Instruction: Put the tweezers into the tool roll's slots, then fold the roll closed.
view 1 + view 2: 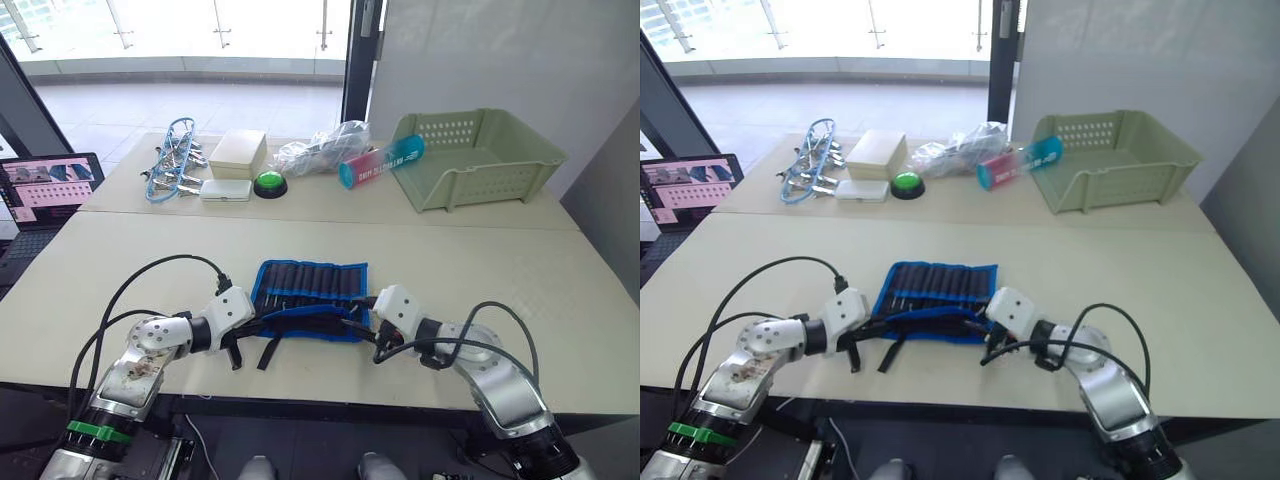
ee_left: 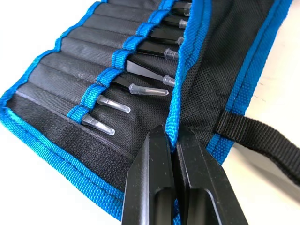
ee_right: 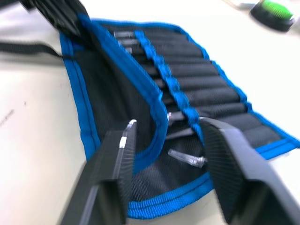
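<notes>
The tool roll [image 1: 308, 295] lies near the front edge of the beige table [image 1: 480, 270], its long axis running left to right, with bare tabletop to either side and behind it. It is black woven fabric edged in bright blue webbing; the near flap is partly folded up over the slots [image 2: 89, 70]. Dark tweezers [image 2: 140, 89] sit in those pockets, clear-capped tips pointing toward the flap (the count is hard to judge). The left gripper [image 2: 172, 140] is pinched tight on the flap's blue edge. The right gripper [image 3: 166, 129] has its ribbed jaws spread apart, straddling the flap's other end. A black strap [image 2: 262, 140] trails off the roll.
</notes>
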